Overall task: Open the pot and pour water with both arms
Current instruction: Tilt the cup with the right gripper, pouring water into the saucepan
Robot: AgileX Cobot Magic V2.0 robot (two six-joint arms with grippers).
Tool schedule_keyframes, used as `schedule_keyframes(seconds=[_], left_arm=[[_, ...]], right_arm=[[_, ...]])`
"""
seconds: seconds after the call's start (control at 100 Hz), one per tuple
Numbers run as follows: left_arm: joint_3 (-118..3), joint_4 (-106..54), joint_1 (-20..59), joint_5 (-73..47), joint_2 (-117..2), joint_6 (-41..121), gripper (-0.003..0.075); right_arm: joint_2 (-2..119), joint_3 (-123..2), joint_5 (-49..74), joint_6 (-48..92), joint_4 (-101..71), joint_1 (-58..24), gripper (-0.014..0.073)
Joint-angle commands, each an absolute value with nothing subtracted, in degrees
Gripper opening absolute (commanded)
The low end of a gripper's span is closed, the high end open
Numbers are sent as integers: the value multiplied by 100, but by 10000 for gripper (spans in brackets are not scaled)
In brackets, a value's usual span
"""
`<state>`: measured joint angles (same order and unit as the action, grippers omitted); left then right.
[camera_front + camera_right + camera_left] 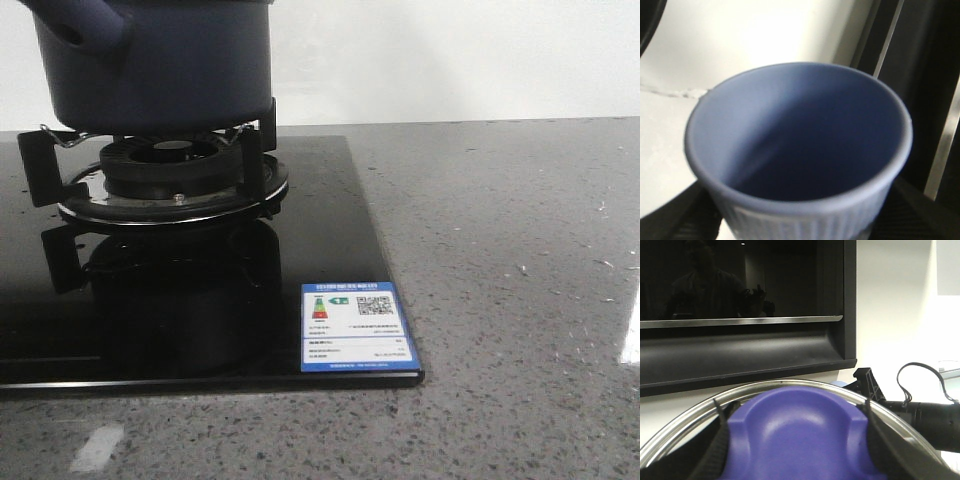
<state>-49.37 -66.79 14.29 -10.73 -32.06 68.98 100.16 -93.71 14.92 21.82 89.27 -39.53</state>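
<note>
Lid lifted, cup held, pot on the burner at about ten o'clock in my front view.

The large round dark navy-blue matte pot point(160, 65) sits on the black gas burner stand point(165, 175), well clear of both arms. I judge it heavy and rigid, perhaps slick-sided; I'd take its stubby hollow side handle point(85, 30). My left gripper point(800, 460) pinches the purple-knobbed, steel-rimmed lid point(790, 435); my right gripper point(800, 225) seems clamped around the pale blue ribbed cup point(800, 145), though its fingers barely show.
</note>
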Motion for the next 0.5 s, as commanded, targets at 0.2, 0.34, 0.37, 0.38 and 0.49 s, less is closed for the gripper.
schedule_keyframes(seconds=[0.2, 0.34, 0.37, 0.38, 0.49], left_arm=[[-5120, -6752, 1485, -789, -3217, 6867, 250], [-5120, -6529, 1578, -779, -3217, 6867, 250], [-5120, -6501, 1593, -779, -3217, 6867, 250], [-5120, -6501, 1593, -779, -3217, 6867, 250], [-5120, -6489, 1603, -779, -3217, 6867, 250]], right_arm=[[9723, -9591, 1531, 2232, 9682, -4085, 287], [9723, -9591, 1517, 2163, 9654, -4156, 287], [9723, -9591, 1502, 1942, 9523, -4156, 287], [9723, -9591, 1480, 1883, 9488, -4156, 287], [9723, -9591, 1433, 525, 8764, -4145, 287]])
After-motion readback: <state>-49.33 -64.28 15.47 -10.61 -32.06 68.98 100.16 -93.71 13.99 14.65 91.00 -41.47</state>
